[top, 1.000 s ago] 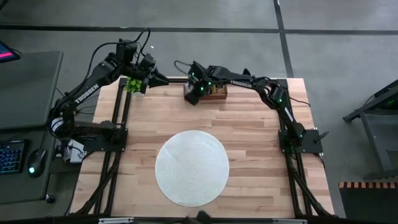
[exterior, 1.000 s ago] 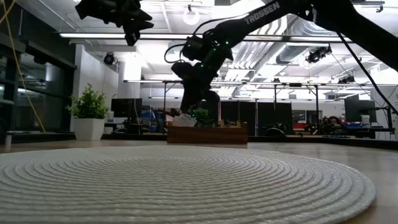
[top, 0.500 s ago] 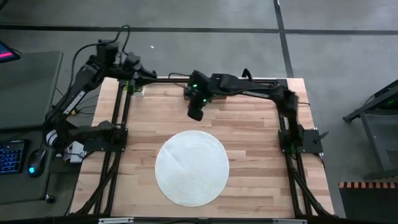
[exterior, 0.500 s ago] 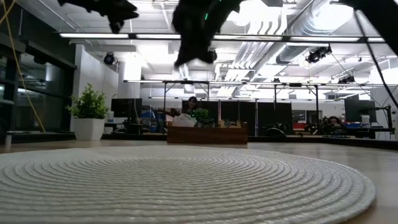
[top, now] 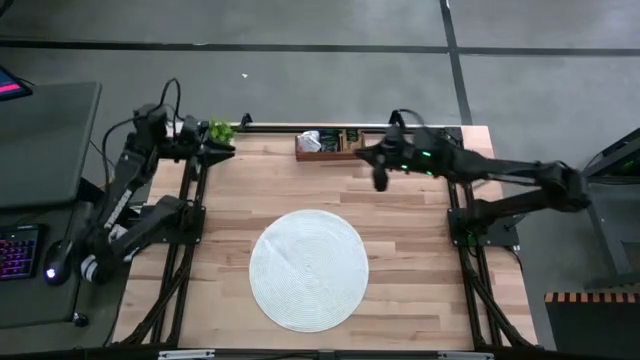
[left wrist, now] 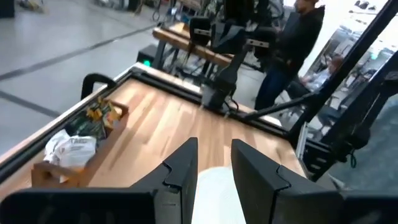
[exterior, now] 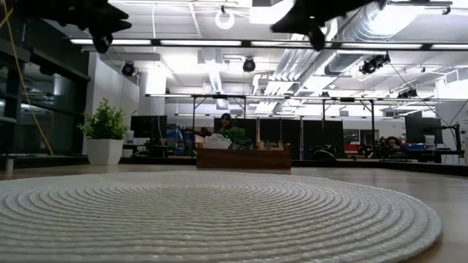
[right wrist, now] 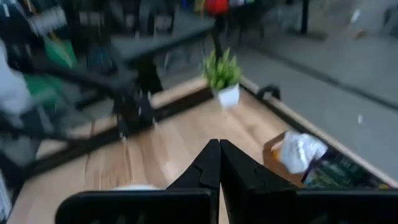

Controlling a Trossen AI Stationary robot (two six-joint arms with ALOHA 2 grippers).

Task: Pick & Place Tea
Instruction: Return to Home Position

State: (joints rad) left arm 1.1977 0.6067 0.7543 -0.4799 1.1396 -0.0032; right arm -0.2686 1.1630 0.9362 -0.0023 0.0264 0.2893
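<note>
The sorting looks finished: the tea sachets (left wrist: 71, 148) lie in the wooden three-compartment tray (top: 330, 156) at the far edge of the table (top: 410, 240). A white bunch fills one end compartment, dark green ones (left wrist: 98, 114) sit in the next, and the high view only hints at other ones further along. No sachet shows on the round woven mat (top: 308, 268) or on the bare wood around it, so nothing appears left to pick up. Both arms hang high above the table, clear of the tray. The left gripper (left wrist: 214, 146) is at the table's far left corner, near the small potted plant (top: 219, 130), its jaws slightly spread with nothing between them. The right gripper (right wrist: 219, 144) hovers just to the right of the tray, jaws pressed together and holding nothing. By my reading, all that remains is for the two arms to fold into their rest poses
</note>
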